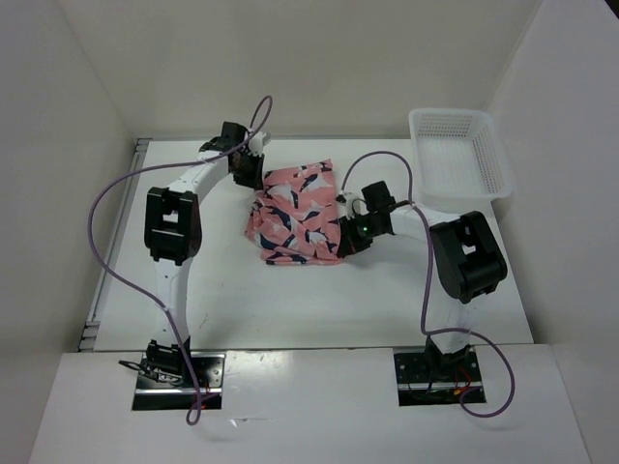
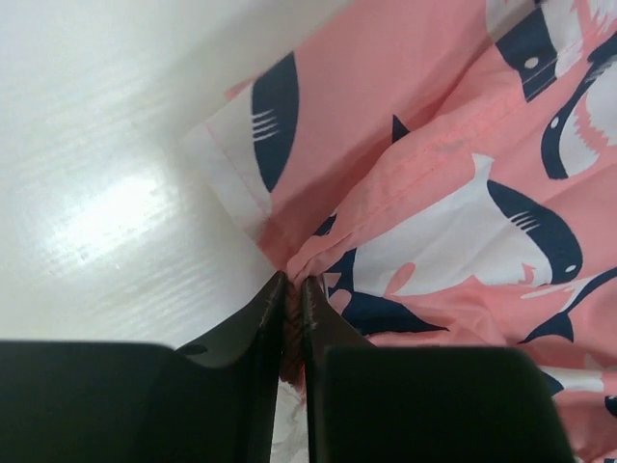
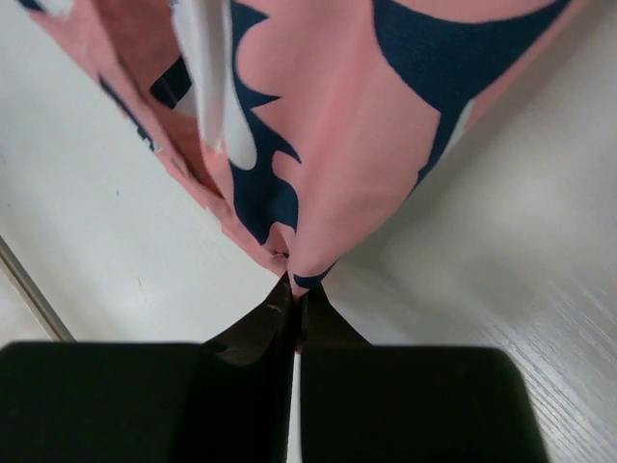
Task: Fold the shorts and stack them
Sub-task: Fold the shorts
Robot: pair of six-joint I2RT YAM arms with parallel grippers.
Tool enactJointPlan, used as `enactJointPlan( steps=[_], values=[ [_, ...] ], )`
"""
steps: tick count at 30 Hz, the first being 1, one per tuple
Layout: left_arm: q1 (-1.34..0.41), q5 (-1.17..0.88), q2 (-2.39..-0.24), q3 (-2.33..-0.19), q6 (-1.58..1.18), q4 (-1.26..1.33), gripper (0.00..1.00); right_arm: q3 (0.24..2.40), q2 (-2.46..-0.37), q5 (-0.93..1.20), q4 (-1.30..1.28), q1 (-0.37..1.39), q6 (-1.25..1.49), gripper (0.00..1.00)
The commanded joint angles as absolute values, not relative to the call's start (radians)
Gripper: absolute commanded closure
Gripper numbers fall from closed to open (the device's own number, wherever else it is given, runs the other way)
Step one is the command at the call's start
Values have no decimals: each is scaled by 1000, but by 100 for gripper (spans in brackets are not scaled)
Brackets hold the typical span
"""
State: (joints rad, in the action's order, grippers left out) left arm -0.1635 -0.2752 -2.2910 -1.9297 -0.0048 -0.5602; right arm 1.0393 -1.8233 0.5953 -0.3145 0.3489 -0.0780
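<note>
The white table point(image 1: 290, 309) takes up most of the scene, walled in by pale panels. The two arms are bolted at its near edge. The left arm point(image 1: 174, 222) reaches up and in toward the far middle. The right arm point(image 1: 469, 256) bends back to the left, and a purple cable point(image 1: 106, 242) loops along each arm.

A white mesh basket point(image 1: 459, 155) sits at the far right corner, apart from the cloth.

The shorts point(image 1: 295, 213) lie in a rumpled, partly doubled heap in the middle of the table, between the two grippers. They are pink with navy and white sharks.

The left gripper point(image 1: 253, 174) is at the far left corner of the shorts. In its wrist view the fingers point(image 2: 270, 318) are pinched together on the fabric next to a white-edged hem, with a sliver of cloth caught between them.

The right gripper point(image 1: 340, 237) is at the near right edge of the shorts. Its wrist view shows the tips closed on a small point of pink cloth. The fabric fans out from that pinch, with bare table on either side.
</note>
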Motion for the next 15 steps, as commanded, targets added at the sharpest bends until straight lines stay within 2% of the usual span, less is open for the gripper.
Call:
enactJointPlan(
  steps=[1,3,5,6,7,9,10,11,15],
  values=[
    [-161,-250,-2321,-2038,0,-546,83,1032,-1767,641,-356,351,-161,100],
    [-152,-239,-2335,-2084,0,-555,75,1032,-1758,641,-377,351,-224,100],
    [-152,-239,-2356,-2095,0,-565,70,1032,-1758,641,-391,351,-247,92],
    [-152,-239,-2356,-2105,0,-574,61,1032,-1747,629,-391,351,-247,83],
    [-152,-254,-2356,-2096,0,-574,55,1043,-1747,629,-391,351,-247,58],
    [-152,-284,-2327,-2076,0,-584,42,1069,-1738,629,-391,351,-247,36],
    [-152,-284,-2312,-2060,0,-584,35,1080,-1738,629,-391,351,-247,31],
    [-152,-296,-2295,-2025,0,-584,34,1101,-1738,629,-391,351,-247,28],
    [-152,-296,-2139,-1948,0,-595,31,1176,-1727,618,-416,351,-247,26]
  ],
)
